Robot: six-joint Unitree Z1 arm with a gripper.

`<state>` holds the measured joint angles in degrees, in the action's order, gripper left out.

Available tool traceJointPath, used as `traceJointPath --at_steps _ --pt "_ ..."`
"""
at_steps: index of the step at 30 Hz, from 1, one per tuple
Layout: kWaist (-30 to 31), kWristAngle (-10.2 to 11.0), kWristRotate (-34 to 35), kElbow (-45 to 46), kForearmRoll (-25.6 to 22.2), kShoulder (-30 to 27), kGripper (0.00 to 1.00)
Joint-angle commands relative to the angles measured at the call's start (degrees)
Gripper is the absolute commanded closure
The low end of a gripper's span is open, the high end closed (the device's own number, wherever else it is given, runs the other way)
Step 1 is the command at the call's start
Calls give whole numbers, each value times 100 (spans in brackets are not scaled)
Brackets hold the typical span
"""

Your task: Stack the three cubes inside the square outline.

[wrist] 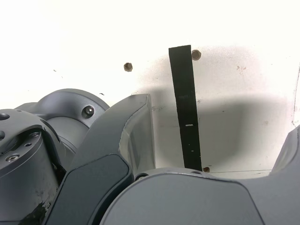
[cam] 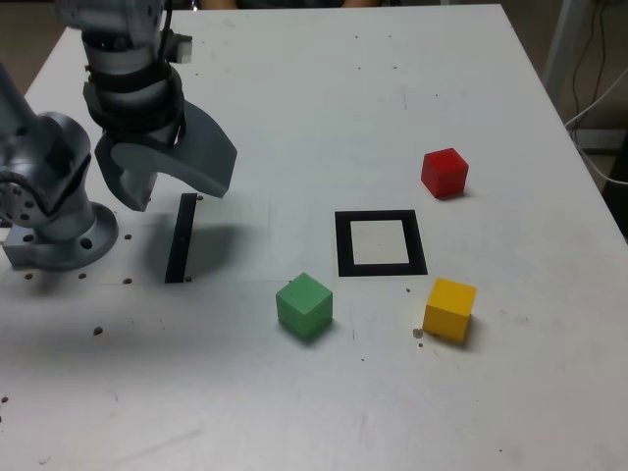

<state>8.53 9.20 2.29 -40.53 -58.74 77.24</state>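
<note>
Here the hand (cam: 169, 186) hangs released, jaws spread, empty, above the black strip (cam: 182, 238). The green cube (cam: 304, 305), square outline (cam: 380, 242), yellow cube (cam: 450, 308) and red cube (cam: 444, 172) lie well apart from it.

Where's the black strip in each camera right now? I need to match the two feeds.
Exterior view: the black strip lies on the table at the exterior view's left, below the open jaws, apart from the square outline.
Wrist view: black strip seen between the jaws.
Shared landmark: the strip itself.
</note>
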Motion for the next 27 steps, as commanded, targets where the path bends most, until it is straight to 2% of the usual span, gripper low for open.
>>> traceJointPath --at_steps 1,18,22,27 --pt "2 18 8 -13 12 6 0" --pt "-6 19 -3 -156 -75 -24 0" --pt "-209 -20 -179 -729 -582 188 0" --pt "-558 -102 -428 -1644 -1283 763 0"
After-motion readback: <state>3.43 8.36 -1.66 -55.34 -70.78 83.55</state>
